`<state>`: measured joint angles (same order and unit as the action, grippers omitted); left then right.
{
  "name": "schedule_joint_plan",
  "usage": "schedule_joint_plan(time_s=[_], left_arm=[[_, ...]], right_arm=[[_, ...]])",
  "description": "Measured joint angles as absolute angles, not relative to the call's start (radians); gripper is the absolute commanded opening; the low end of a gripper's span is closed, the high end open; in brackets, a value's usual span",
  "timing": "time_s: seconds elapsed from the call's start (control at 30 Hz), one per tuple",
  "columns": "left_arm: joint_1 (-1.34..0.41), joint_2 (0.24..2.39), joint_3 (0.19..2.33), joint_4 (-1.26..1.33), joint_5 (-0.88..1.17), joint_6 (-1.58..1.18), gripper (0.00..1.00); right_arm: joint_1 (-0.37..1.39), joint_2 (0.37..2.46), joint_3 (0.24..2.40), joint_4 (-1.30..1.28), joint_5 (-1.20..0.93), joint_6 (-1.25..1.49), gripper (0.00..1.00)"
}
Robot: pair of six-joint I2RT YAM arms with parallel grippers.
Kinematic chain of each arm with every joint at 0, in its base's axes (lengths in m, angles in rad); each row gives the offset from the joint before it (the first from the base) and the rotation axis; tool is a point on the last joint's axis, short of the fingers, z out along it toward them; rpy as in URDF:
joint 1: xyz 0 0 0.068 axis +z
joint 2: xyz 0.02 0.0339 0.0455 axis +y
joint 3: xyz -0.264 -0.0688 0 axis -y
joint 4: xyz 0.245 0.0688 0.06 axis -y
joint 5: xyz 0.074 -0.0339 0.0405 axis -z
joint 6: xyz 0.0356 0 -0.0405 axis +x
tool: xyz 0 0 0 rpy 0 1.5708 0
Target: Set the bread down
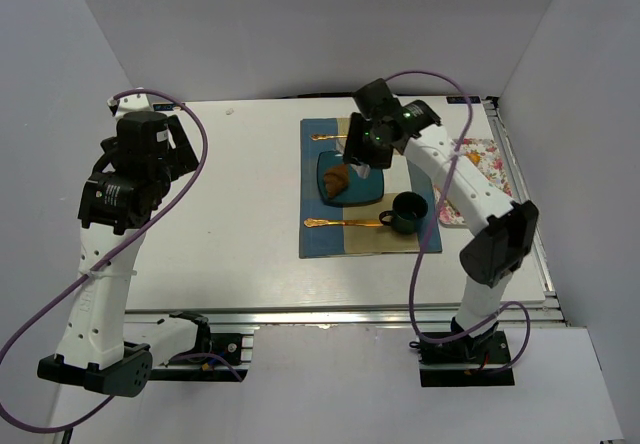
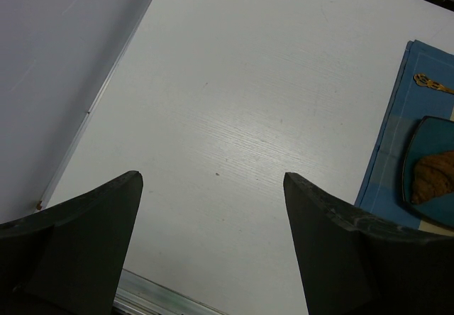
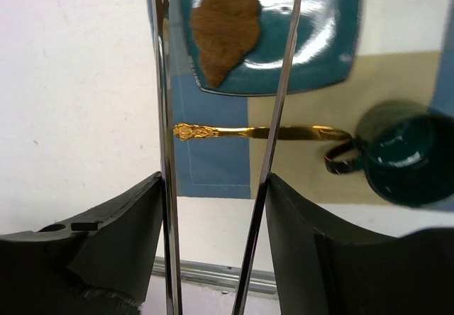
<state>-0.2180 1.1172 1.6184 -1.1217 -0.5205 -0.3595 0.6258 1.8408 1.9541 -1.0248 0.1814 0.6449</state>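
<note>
The bread (image 1: 338,177), a small brown croissant-shaped pastry, lies on a teal square plate (image 1: 366,195) on the placemat. My right gripper (image 1: 362,152) hovers over the plate's far side, shut on metal tongs (image 3: 164,116). In the right wrist view the two tong arms run from my gripper (image 3: 213,180) to either side of the bread (image 3: 223,31). They stand apart from it on the plate (image 3: 312,45). My left gripper (image 1: 172,126) is open and empty over bare table at the far left (image 2: 213,177). Its view shows the bread (image 2: 434,177) at the right edge.
A dark green mug (image 1: 408,211) stands right of the plate's near corner, on the blue and tan placemat (image 1: 320,240). A gold knife (image 1: 345,223) lies in front of the plate and another gold utensil (image 1: 328,137) behind it. A floral cloth (image 1: 482,160) lies at the right.
</note>
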Motion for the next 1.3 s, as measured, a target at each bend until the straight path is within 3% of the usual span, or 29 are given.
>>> schedule_joint_plan(time_s=[0.37,0.6,0.77,1.07,1.3], left_arm=[[-0.218,1.117,1.618,-1.121,-0.512,-0.359,0.92],[-0.218,1.115,1.611,-1.117,-0.505,-0.360,0.92],[-0.218,1.114,1.610,-1.116,-0.504,-0.360,0.92],[-0.218,1.114,1.610,-1.117,-0.506,-0.365,0.92],[-0.218,1.106,1.611,-1.129,-0.509,-0.379,0.92]], right_arm=[[0.311,1.515,1.746,-1.016,0.191,0.672,0.63],[0.312,1.516,1.746,-1.018,0.150,0.583,0.63],[0.442,1.551,1.763,-0.992,0.137,0.561,0.63],[0.836,1.857,1.851,-0.833,0.215,0.649,0.63],[0.938,1.988,1.851,-0.735,0.281,0.674,0.63]])
